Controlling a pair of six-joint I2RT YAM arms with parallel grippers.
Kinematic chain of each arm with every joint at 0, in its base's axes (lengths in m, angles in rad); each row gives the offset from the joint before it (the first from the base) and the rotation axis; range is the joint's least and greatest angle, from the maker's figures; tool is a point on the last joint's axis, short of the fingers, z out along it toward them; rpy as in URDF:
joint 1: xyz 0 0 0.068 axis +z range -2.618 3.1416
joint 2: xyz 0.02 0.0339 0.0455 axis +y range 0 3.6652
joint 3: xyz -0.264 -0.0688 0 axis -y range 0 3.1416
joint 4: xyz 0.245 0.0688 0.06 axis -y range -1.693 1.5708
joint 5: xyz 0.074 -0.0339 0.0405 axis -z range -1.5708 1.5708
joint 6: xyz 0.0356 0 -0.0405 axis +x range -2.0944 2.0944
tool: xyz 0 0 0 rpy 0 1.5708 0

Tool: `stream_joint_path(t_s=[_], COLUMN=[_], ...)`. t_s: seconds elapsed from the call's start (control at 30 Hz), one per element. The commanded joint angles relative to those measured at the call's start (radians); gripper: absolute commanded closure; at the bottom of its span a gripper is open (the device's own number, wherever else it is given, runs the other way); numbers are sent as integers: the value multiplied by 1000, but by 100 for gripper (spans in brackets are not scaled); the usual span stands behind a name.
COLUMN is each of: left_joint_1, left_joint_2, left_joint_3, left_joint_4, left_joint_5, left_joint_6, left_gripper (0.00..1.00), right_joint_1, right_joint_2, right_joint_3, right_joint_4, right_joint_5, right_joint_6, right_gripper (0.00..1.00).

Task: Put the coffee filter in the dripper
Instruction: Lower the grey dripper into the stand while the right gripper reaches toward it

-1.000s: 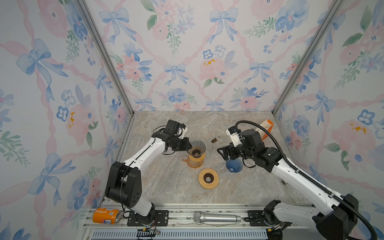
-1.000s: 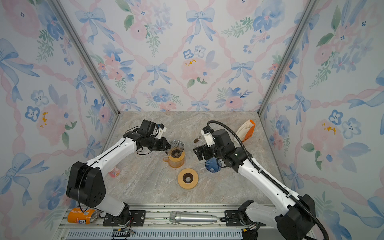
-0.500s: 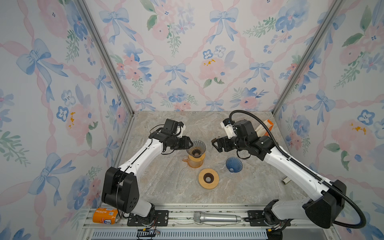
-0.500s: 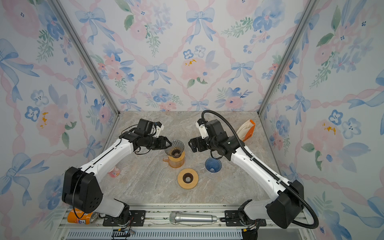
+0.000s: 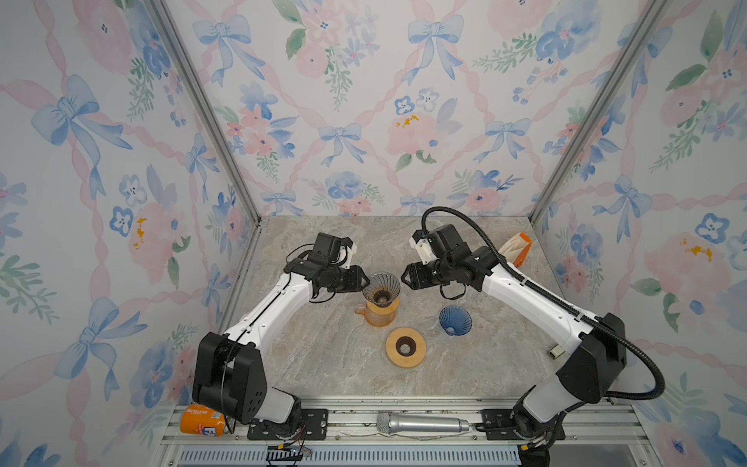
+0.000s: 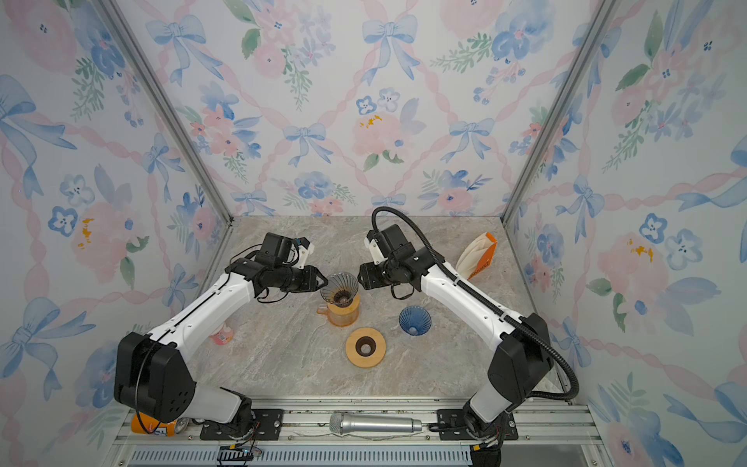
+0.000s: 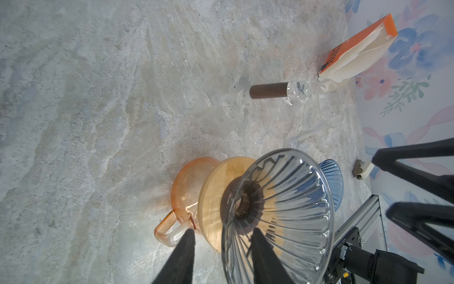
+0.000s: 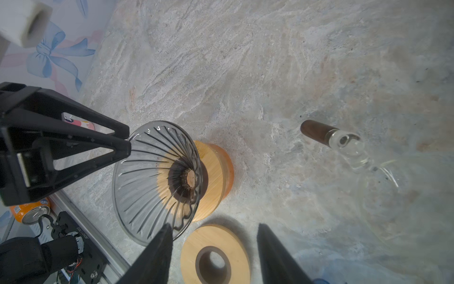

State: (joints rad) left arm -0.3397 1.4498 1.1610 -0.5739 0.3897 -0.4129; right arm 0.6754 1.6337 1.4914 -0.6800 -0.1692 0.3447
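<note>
Right pincer now beside dripper, left pincer opposite.

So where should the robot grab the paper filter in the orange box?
Pinch the white filter by its loose edge, where it spills past the orange box. Probably come from the middle of the table: the box's open face looks turned that way, and its walls cover the rest. Put one tool finger on each side of the thin paper.

On the marbled counter we see an amber mug upright, a wooden ring flat beside it, a blue dripper upright, and a filter packet by the right wall.
</note>
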Motion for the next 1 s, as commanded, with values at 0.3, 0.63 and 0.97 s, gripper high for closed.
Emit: stream_joint_path(t_s=[0.3,0.63,0.97], left_joint_1=[5,5,-3], left_joint_2=[30,43,63], left_joint_3=[-11,-2,20], left_joint_4=[0,3,3], left_joint_5=[20,21,28], left_joint_6=[25,33,36], left_gripper=[71,78,80], right_joint_1=[32,29,8], right_joint_2=[99,117,117], right_joint_3=[78,66,42], right_joint_4=[-43,-35,-3], right_joint_5=[-47,-59,-89], right_joint_6=[56,68,85], right_gripper=[57,69,73])
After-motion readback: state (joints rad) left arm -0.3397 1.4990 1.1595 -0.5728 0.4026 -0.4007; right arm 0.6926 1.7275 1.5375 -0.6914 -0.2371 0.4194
